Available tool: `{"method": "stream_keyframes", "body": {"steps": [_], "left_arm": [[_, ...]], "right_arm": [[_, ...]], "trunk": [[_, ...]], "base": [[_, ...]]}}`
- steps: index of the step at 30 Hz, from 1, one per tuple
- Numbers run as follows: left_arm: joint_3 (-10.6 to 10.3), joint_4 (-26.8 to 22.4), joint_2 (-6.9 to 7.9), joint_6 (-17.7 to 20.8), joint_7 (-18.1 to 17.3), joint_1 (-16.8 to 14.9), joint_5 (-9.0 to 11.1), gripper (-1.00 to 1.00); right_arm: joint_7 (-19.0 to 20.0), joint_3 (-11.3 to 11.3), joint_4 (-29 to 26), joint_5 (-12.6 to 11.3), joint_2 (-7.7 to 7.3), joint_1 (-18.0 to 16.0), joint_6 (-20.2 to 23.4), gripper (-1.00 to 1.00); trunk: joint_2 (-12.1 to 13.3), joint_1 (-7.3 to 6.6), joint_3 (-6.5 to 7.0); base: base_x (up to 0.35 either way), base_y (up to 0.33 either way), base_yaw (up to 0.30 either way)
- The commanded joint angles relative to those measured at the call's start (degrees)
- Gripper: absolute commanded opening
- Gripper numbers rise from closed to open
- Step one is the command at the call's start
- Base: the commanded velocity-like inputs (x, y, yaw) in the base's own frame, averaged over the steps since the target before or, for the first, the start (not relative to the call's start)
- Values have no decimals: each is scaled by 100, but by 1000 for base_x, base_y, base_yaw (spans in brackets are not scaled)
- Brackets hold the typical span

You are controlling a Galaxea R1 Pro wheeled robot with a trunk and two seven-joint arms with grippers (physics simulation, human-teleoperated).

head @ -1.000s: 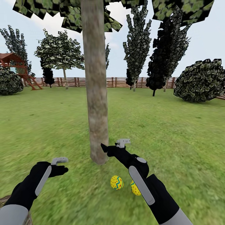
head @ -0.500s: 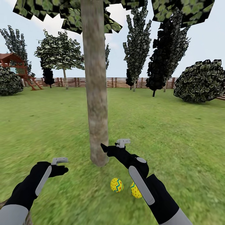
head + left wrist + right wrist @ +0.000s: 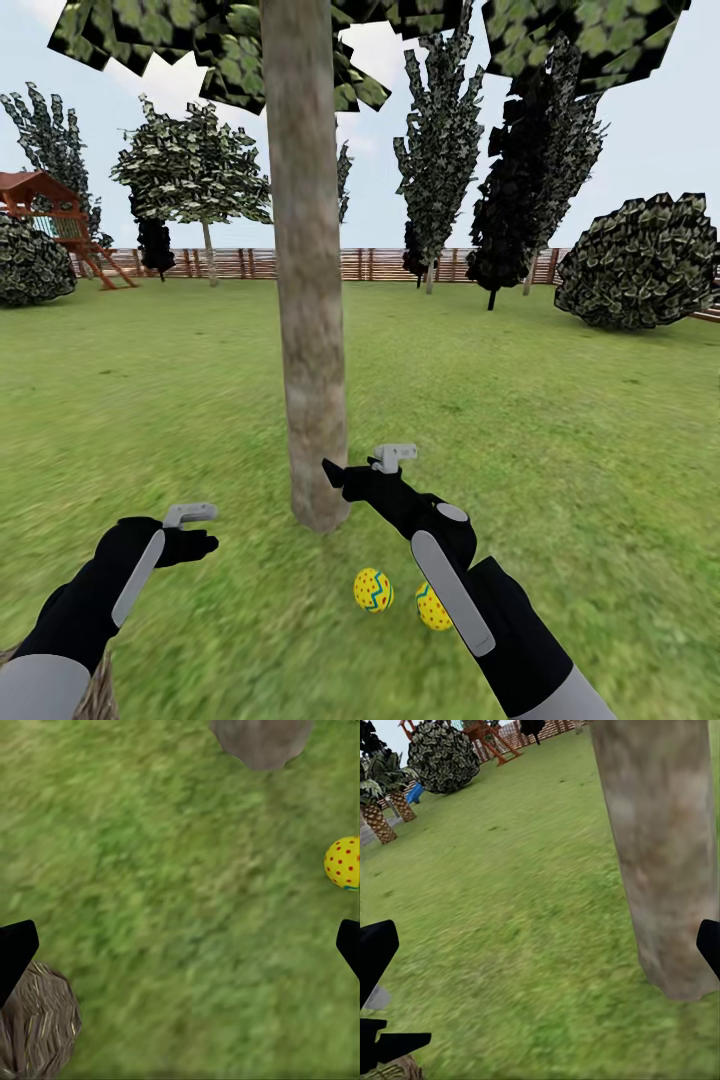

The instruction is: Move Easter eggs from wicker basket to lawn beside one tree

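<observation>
Two Easter eggs (image 3: 373, 589) lay on the lawn (image 3: 560, 420) just near of the tree (image 3: 312, 350) trunk, the wicker basket (image 3: 34, 1027) sat at near left, and the left gripper (image 3: 190, 530) and right gripper (image 3: 365, 468) were both spread wide and empty.

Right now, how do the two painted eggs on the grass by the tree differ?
The left egg lies fully in view, showing a blue zigzag stripe among its red dots; the right egg is partly hidden behind the robot's right arm and shows mostly dots. The left egg also lies a little nearer the tree trunk. Both are yellow, similar in size, resting on the lawn.
</observation>
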Motion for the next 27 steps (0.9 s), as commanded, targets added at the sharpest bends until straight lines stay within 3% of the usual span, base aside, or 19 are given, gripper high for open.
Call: {"method": "stream_keyframes", "body": {"steps": [1, 27], "left_arm": [[-7, -5, 1, 23, 23, -3, 35, 100], [-22, -6, -27, 18, 27, -3, 35, 100]], "right_arm": [[-56, 7, -8, -60, 0, -5, 17, 100], [-56, 13, -8, -60, 4, -5, 17, 100]], "trunk": [[38, -23, 12], [1081, -595, 478]], "base": [[-12, 0, 0], [-1, 0, 0]]}}
